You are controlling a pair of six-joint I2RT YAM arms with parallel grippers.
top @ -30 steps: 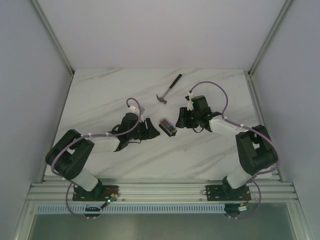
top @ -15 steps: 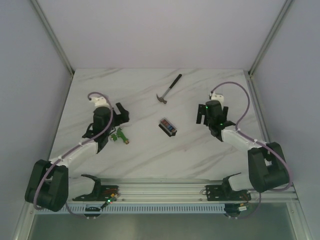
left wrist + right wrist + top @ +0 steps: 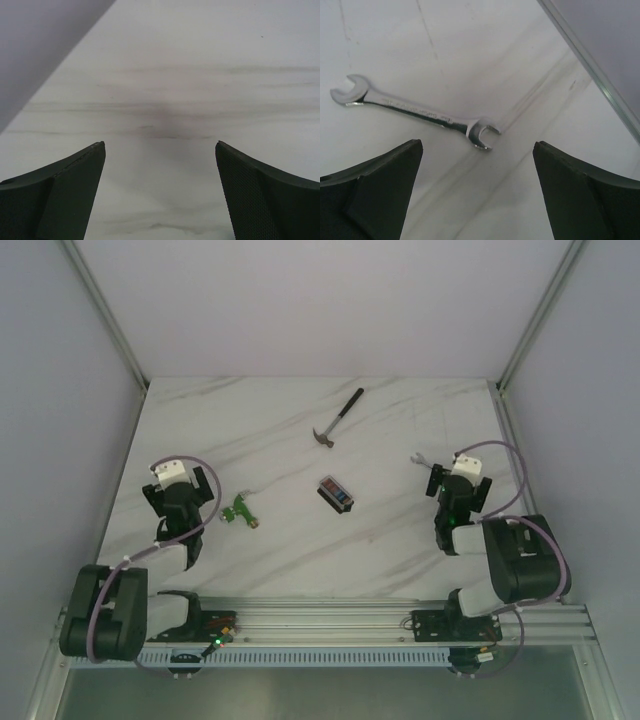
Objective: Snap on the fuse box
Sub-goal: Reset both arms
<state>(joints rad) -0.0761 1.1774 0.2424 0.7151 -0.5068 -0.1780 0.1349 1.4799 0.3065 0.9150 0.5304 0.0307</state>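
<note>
Fuse box [image 3: 336,494], a small black rectangular plastic block, is found lying near the middle of the white, grey-veined marble-patterned counter [image 3: 400,550], well apart from both arms and touched by neither. The counter is enclosed by plain pale lilac-grey walls [image 3: 320,300], with slim metal posts [image 3: 110,318] at the back corners and a ribbed aluminium rail [image 3: 320,625] along the near edge, to which the arm bases are bolted. The block is set at a slant to the counter's edges, and blue and red inserts are seen on its upturned face; finer detail of that face cannot be told. A small claw hammer with a dark handle [image 3: 338,418] is laid beyond it toward the back, and a small green plastic part [image 3: 238,510] is laid to its left, near the left arm. A silver double-ended open spanner [image 3: 415,111] is seen on the counter just ahead of the right gripper [image 3: 478,143], whose jaws are released and spread wide. The jaws of the left gripper [image 3: 160,146] are likewise parted wide over bare counter, grasping nothing.
</note>
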